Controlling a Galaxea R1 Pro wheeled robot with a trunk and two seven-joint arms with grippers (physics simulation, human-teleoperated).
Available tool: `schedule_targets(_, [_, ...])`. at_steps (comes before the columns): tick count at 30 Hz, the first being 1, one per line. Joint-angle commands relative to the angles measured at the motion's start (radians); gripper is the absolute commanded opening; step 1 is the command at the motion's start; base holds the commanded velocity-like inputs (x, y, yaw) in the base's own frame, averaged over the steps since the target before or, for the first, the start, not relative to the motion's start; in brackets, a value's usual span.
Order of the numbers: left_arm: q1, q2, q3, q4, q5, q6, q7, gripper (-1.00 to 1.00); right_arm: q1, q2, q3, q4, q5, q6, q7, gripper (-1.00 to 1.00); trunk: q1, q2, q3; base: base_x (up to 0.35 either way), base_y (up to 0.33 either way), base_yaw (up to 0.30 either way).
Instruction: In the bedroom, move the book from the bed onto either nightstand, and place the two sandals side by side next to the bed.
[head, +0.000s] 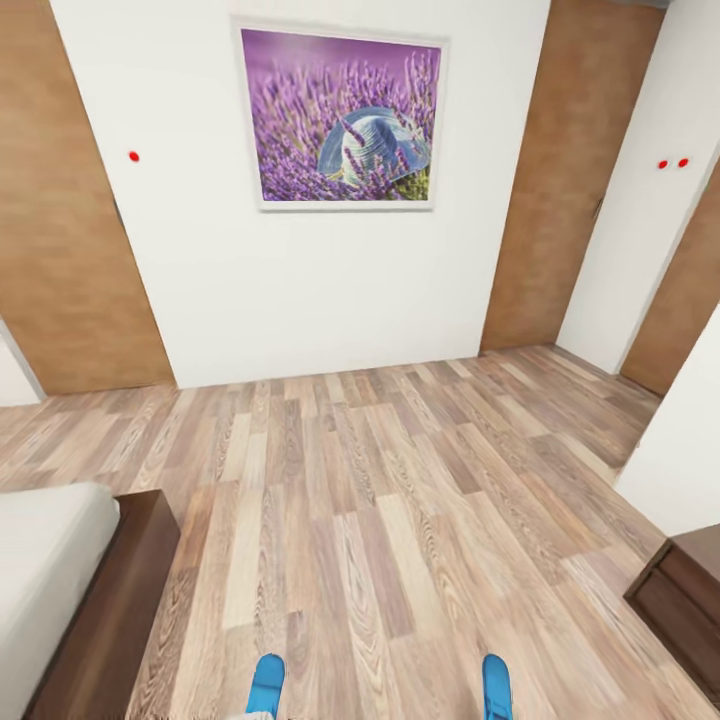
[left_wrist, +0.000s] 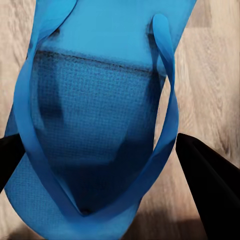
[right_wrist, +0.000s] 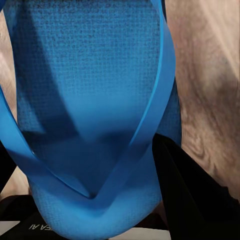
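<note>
Two bright blue sandals show at the bottom edge of the head view, the left sandal (head: 266, 685) and the right sandal (head: 497, 687), well apart. In the left wrist view one sandal (left_wrist: 95, 85) lies strap-up between the black fingers (left_wrist: 210, 190) of my left gripper (left_wrist: 95, 150), which is shut on it above the plank floor. My right gripper (right_wrist: 85, 155) is shut on the other sandal (right_wrist: 90, 75) in the same way. A corner of the bed (head: 45, 560), pale mattress on a dark frame, is at the lower left. The book is out of view.
A dark brown wooden cabinet (head: 685, 600) stands at the lower right; I cannot tell if it is a nightstand. Wood-plank floor (head: 370, 480) stretches ahead to a white wall with a lavender picture (head: 342, 118). Brown doors (head: 60, 230) flank the wall.
</note>
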Motion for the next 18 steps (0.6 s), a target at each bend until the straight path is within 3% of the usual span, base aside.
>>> schedule_targets(1, [-0.001, 0.000, -0.008, 0.002, 0.010, -0.004, -0.003, -1.00, -0.001, -0.001, -0.002, 0.002, -0.010, 0.006, 0.005, -1.00, 0.000, 0.000, -0.001, 0.000, 0.000, 0.300])
schedule_targets(13, [-0.001, 0.000, -0.008, 0.002, 0.010, -0.004, -0.003, -1.00, -0.001, -0.001, -0.003, 0.002, -0.010, 0.006, 0.006, -1.00, 0.000, 0.000, -0.001, 0.000, 0.000, 0.294])
schedule_targets(18, [-0.001, 0.000, -0.008, 0.002, 0.010, -0.004, -0.003, -1.00, -0.001, -0.001, -0.003, 0.002, -0.010, 0.006, 0.007, -1.00, 0.000, 0.000, -0.001, 0.000, 0.000, 0.173])
